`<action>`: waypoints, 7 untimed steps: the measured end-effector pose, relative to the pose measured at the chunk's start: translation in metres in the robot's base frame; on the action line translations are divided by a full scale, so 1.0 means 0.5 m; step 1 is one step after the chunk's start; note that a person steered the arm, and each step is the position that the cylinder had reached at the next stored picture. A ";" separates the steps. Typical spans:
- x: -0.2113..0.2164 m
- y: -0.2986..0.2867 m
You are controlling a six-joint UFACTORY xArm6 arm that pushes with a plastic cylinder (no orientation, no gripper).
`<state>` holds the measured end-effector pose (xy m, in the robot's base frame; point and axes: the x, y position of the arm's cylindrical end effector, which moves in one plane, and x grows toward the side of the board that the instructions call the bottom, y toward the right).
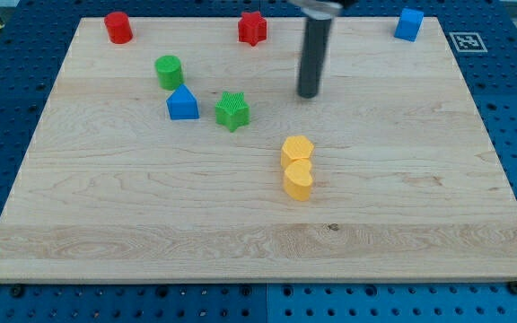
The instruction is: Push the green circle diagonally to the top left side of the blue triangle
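The green circle (169, 71) stands on the wooden board toward the view's top left. The blue triangle (182, 104) sits just below it and slightly to the right, nearly touching it. My tip (308, 93) is the lower end of the dark rod, well to the right of both blocks, about a quarter of the board's width away. It touches no block.
A green star (232, 110) lies right of the blue triangle. A red circle (118, 27), a red star (252, 28) and a blue cube (408, 24) line the top edge. Two yellow blocks (298, 167) sit stacked mid-board, below my tip.
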<state>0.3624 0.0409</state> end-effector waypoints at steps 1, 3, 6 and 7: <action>-0.020 -0.136; -0.065 -0.231; -0.089 -0.313; -0.089 -0.340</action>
<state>0.3177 -0.1292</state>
